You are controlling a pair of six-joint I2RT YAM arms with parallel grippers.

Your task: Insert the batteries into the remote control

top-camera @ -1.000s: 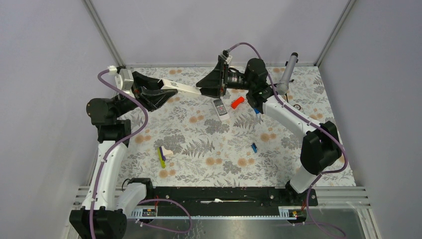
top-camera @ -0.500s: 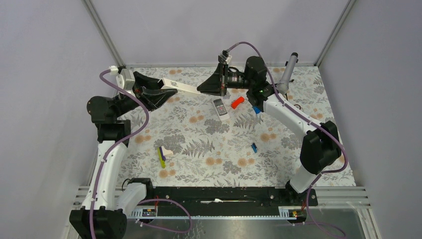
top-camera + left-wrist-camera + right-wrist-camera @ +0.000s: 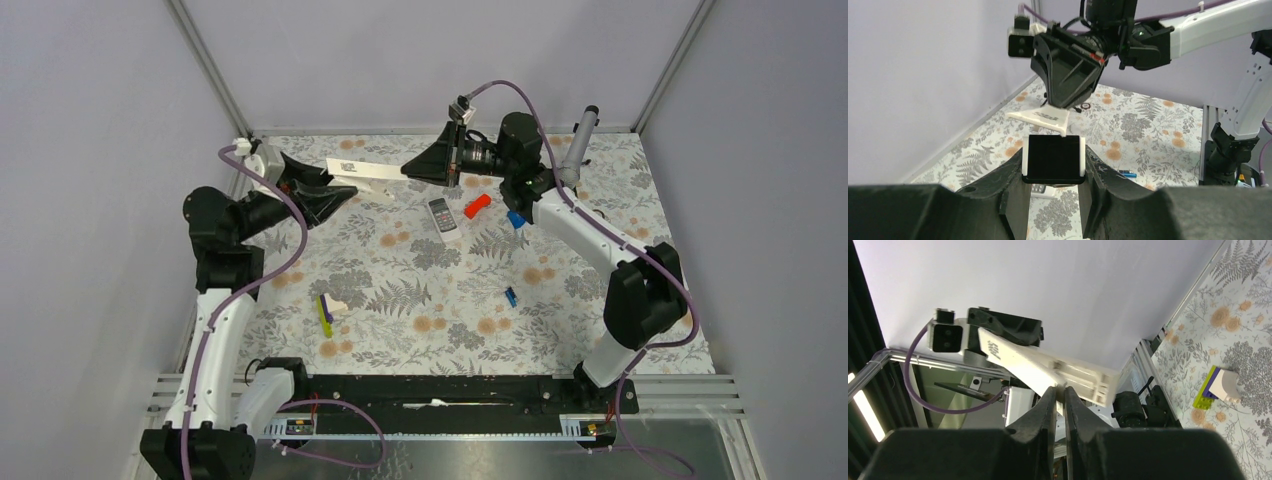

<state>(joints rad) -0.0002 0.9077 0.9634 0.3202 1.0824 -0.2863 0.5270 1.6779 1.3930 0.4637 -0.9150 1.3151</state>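
1. Grey plastic remote [image 3: 441,215] lies flat on the table [image 3: 400,335], near the middle of the far edge and below the raised arms.
2. It is probably light, stiff and a little slick, so it is best gripped across its long side edges, clear of the buttons.
3. Blue battery [image 3: 510,296] lies well apart, toward the near right. It looks tiny, smooth and apt to roll, so pinch it across the middle.
4. Left end effector [image 3: 1054,165] clamps one end of a white bar [image 3: 365,172] in the air, and the right end effector [image 3: 1060,395] pinches its long white cover, which is coming away, jaws narrow.
5. No red-and-black battery can be made out.
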